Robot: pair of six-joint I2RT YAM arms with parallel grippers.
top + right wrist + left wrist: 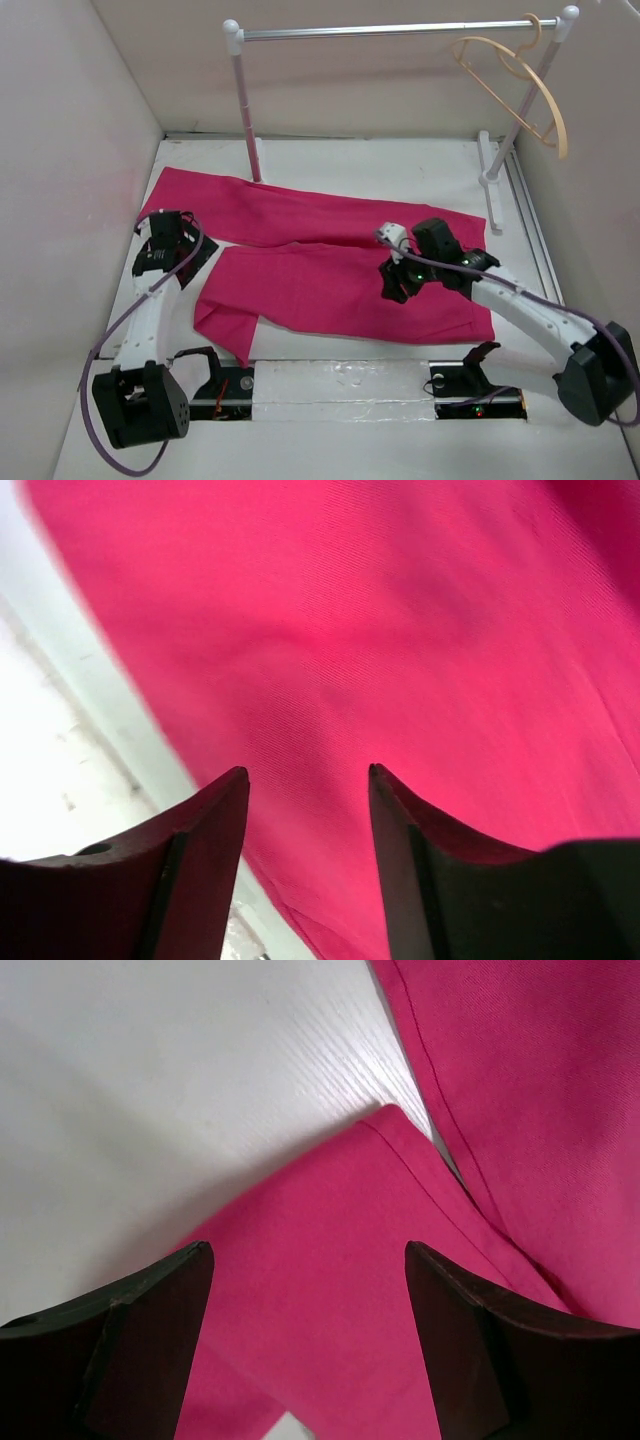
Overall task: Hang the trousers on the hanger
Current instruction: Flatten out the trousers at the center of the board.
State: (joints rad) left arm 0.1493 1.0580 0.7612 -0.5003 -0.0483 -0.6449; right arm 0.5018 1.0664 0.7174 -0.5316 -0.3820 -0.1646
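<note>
Both tools stand parted and empty above the cloth. At middle left of the top view, the left tool [305, 1260] has its jaws wide over the hemmed corner of one leg, moving on towards the end of the far leg without pinching that edge. Right of centre, the right tool [307, 775] is opened less widely and hangs over plain fabric close to the near edge. Around and beyond them the pink trousers [330, 285] lie flat on the white bench [400, 165], legs pointing left and splayed apart, not yet lifted. Farthest back, at upper right, the hanger [515, 88] hangs by its hook from the rail [400, 30], well apart from the trousers, so I judge the task barely begun.
</note>
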